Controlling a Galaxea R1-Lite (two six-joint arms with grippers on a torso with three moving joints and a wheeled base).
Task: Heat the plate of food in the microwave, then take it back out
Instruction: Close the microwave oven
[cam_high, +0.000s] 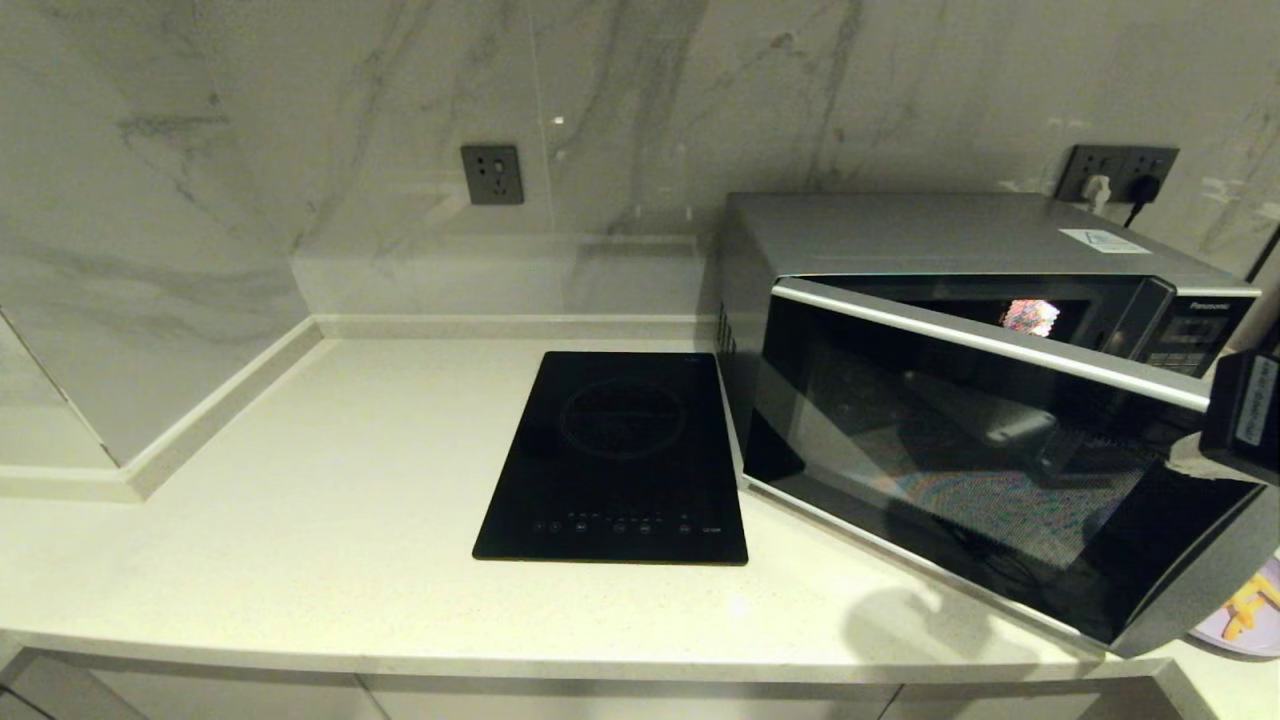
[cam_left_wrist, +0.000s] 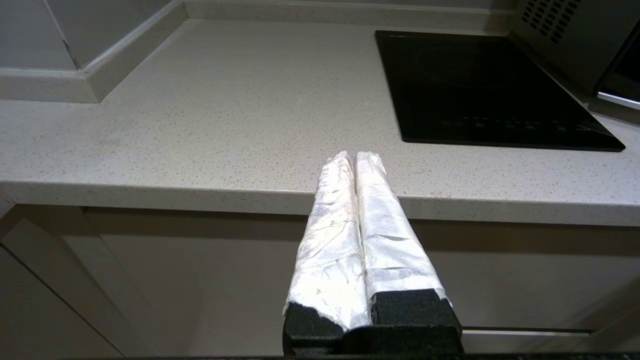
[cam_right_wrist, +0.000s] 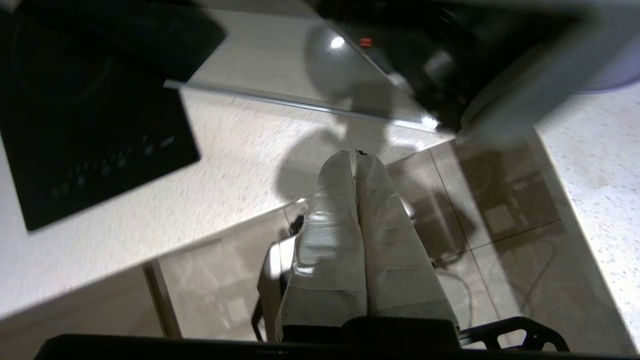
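Note:
The silver-grey microwave (cam_high: 960, 240) stands at the right of the counter. Its dark glass door (cam_high: 960, 460) hangs tilted outward, partly open, with the silver handle strip (cam_high: 990, 345) along its top edge. The lilac plate of food (cam_high: 1250, 612) with orange-yellow sticks peeks out on the counter under the door's right corner, mostly hidden. My right arm (cam_high: 1240, 415) is at the door's right end. In the right wrist view the right gripper (cam_right_wrist: 356, 154) is shut and empty, just in front of the door's corner (cam_right_wrist: 500, 105). My left gripper (cam_left_wrist: 354, 156) is shut, parked low before the counter's front edge.
A flat black glass cooktop (cam_high: 620, 460) lies left of the microwave. A marble wall with a grey socket (cam_high: 492, 175) runs behind, and a raised ledge (cam_high: 220, 400) borders the left. The counter's front edge (cam_left_wrist: 200, 192) sits above cabinet fronts.

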